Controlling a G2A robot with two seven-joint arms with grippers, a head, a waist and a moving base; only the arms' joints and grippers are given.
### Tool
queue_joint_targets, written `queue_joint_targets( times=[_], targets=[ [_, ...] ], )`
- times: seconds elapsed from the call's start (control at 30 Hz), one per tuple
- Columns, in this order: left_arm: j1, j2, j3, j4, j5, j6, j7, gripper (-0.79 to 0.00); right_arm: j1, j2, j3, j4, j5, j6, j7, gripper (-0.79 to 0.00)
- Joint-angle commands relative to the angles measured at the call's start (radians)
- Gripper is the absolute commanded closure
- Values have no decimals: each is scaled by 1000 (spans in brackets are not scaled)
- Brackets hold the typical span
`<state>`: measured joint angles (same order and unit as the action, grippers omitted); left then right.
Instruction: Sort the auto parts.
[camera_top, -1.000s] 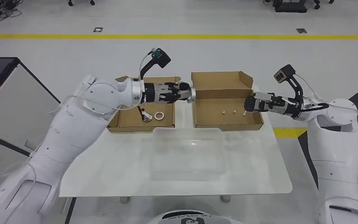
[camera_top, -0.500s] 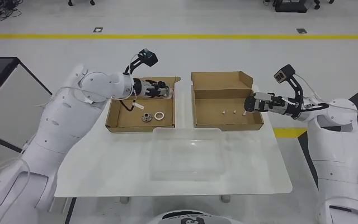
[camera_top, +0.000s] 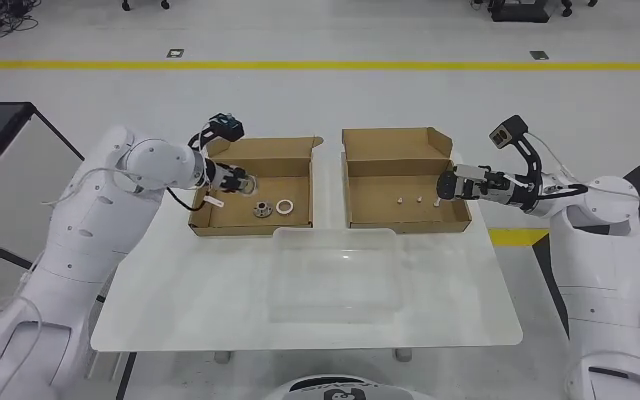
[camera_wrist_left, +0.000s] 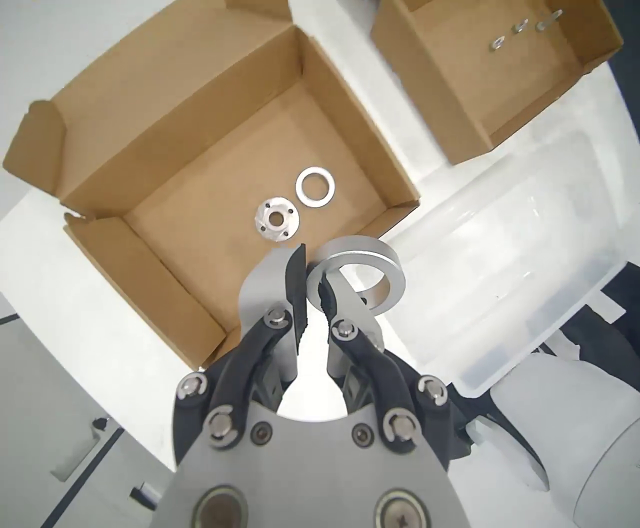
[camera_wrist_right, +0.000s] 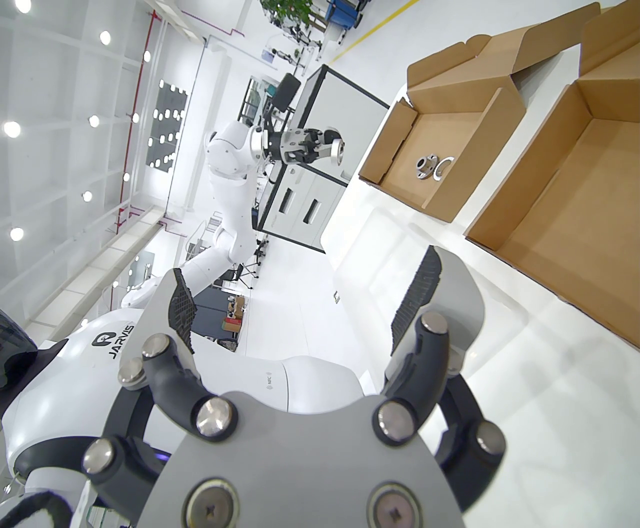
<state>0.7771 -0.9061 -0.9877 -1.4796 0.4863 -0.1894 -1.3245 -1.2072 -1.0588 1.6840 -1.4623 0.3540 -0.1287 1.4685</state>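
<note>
L gripper (camera_wrist_left: 311, 275) jaws near-closed, pinching a metal ring (camera_wrist_left: 360, 248) over left box (camera_top: 250, 230) w/ flange (camera_wrist_left: 276, 220) & washer (camera_wrist_left: 315, 187) inside; R gripper (camera_wrist_right: 302, 285) wide open, empty, by right box (camera_top: 405, 226); step looks like drop-off; next: lower, release clear of both.

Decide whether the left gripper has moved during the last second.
Yes. The left gripper, shut on the ring, has travelled from the gap beside the right box across the left box to its outer side wall.
</note>
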Motion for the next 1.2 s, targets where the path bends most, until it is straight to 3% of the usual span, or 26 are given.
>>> queue_joint_targets(
  times=[0.0,0.4,1.17],
  targets=[
    [6,3,8,18,39,-11,-12,0,0,0,0,0,0,0,0,-785],
    [4,-18,79,157,101,-37,70,0,0,0,0,0,0,0,0,-785],
    [-163,-144,286,587,140,-123,231,0,0,0,0,0,0,0,0,-785]
  ],
)
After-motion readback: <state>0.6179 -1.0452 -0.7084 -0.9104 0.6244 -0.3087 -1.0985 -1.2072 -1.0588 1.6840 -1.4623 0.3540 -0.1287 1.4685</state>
